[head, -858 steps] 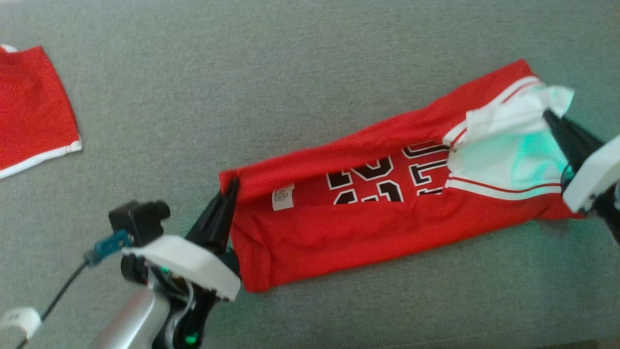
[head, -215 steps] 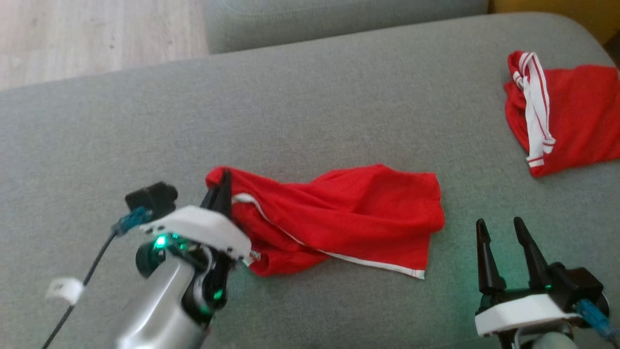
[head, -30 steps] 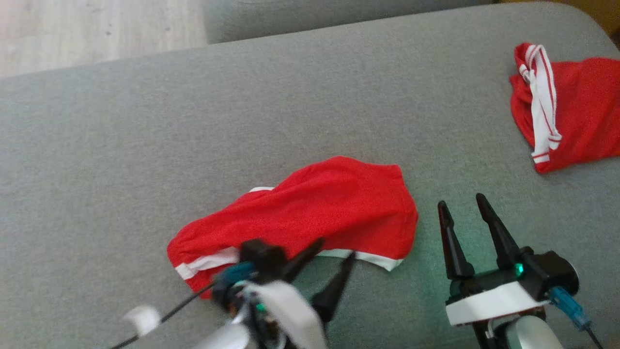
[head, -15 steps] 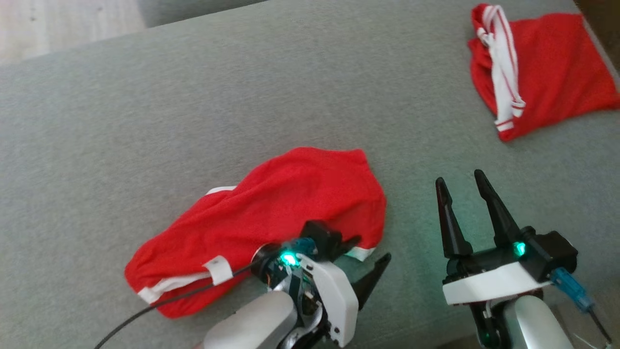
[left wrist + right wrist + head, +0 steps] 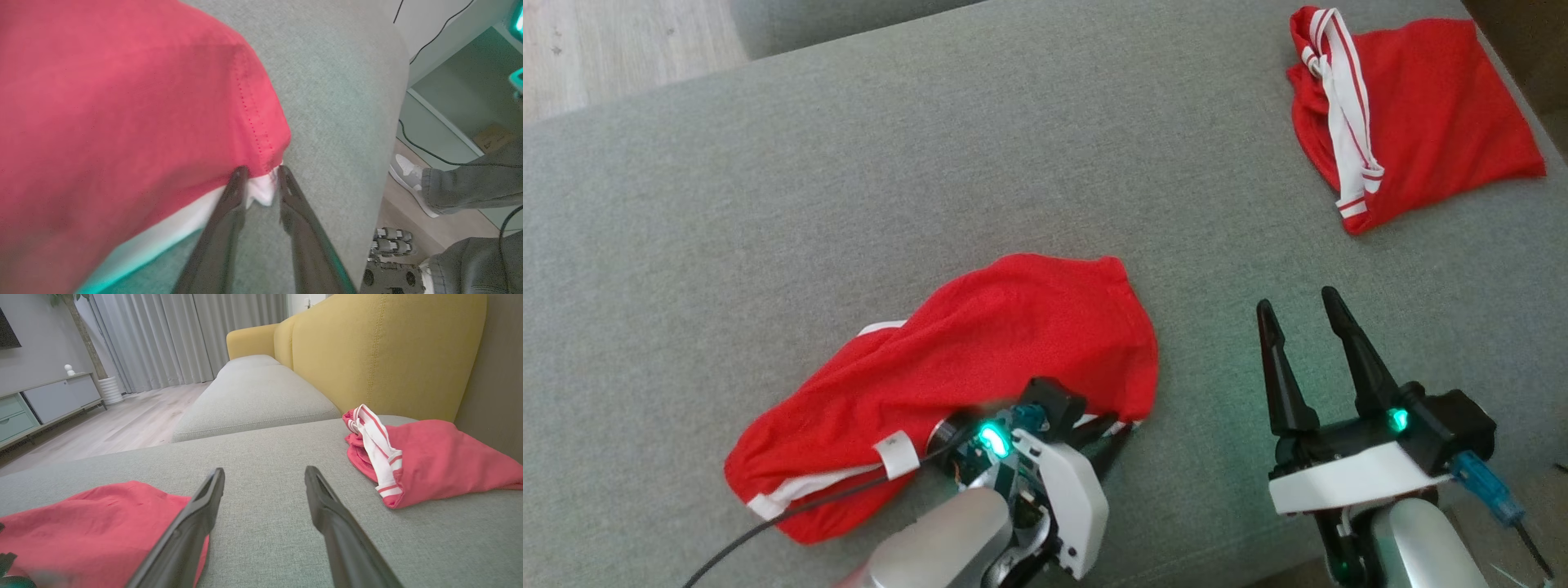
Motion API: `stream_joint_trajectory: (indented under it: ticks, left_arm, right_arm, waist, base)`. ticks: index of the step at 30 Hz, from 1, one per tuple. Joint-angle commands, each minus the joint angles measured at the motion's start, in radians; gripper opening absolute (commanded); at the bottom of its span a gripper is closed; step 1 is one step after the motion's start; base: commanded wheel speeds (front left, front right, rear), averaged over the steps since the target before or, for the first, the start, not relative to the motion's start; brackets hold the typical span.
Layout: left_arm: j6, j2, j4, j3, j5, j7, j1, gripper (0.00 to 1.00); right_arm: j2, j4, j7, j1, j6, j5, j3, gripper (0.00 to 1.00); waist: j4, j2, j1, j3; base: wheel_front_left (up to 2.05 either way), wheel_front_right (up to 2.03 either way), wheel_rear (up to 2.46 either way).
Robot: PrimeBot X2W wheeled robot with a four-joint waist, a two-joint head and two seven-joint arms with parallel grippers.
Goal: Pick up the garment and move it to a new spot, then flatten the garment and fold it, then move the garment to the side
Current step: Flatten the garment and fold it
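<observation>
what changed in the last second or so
The left gripper, open beside the garment a second ago, has shifted to its white-trimmed near corner and is closing on it. The right gripper stays open above the cushion; the other red garment has not moved.

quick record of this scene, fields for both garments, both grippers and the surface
surface: grey sofa cushion
near garment: red, white hem, crumpled, in front of the robot
far garment: red, white striped band, at the far right, apart from both grippers
left gripper: at the near garment's white hem corner, cloth between its closing fingertips
right gripper: open, empty, over bare cushion right of the near garment
person: a shoe on the floor beside the sofa
</observation>
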Motion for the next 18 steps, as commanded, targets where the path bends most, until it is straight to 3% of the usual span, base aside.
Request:
stream_joint_trajectory:
  ticks: [1,3,11,18]
  left_arm:
    - [0.008,-0.005,0.004,0.013,0.013,-0.007,-0.028,0.16]
    - [0.012,-0.011,0.029,0.005,0.023,-0.019,-0.038,0.00]
    - [-0.011,-0.028,0.083,-0.007,-0.005,-0.042,-0.052,0.00]
    - [-0.062,-0.033,-0.019,-0.014,-0.114,-0.016,-0.041,0.00]
  right_arm:
    - [-0.006,-0.027,-0.009,-0.020,-0.001,0.005,0.025,1.00]
    - [-0.006,-0.026,-0.009,-0.019,-0.001,0.004,0.027,1.00]
    - [-0.006,-0.024,-0.009,-0.017,-0.001,0.008,0.031,1.00]
    - [-0.006,-0.018,-0.009,-0.014,-0.001,0.012,0.031,1.00]
  waist:
    - [0.001,0.0000,0.0000,-0.003]
    - [0.002,0.0000,0.0000,-0.006]
    - [0.002,0.0000,0.0000,-0.011]
    - [-0.003,0.0000,0.0000,-0.018]
  base:
    - [0.00,0.00,0.00]
    - [0.00,0.00,0.00]
    - [0.00,0.00,0.00]
    - [0.00,0.00,0.00]
